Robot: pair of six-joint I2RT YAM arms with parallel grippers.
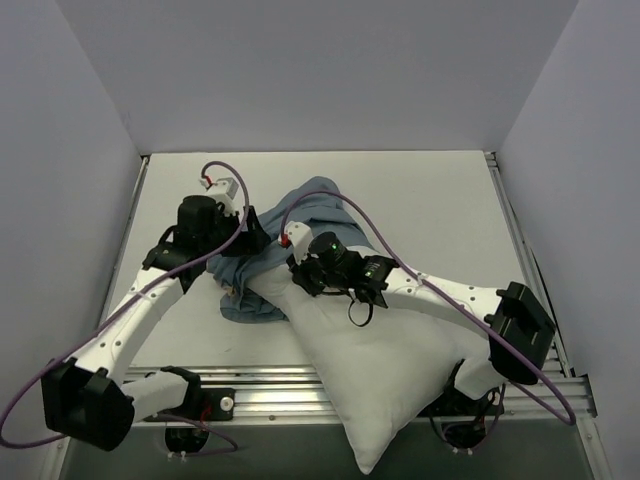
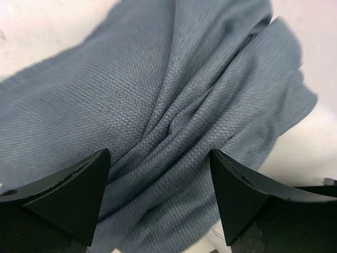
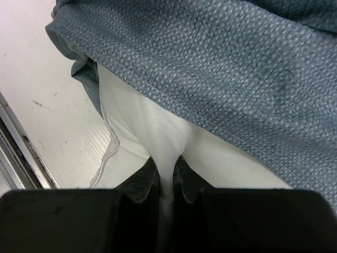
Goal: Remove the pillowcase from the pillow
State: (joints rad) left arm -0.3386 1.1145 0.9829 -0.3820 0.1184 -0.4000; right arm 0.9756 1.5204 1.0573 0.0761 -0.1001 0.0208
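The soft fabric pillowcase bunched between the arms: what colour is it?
The soft fabric pillowcase is muted blue-grey, finely woven; clearest in the left wrist view.

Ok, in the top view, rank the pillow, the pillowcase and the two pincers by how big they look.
1. pillow: the largest, a wide white spread.
2. pillowcase: the part that shows is smaller.
3. right pincer and left pincer: both small and look alike, so I won't rank them.

Rumpled pillowcase (image 2: 174, 105) (blue weave) — jaws parted wide before it.
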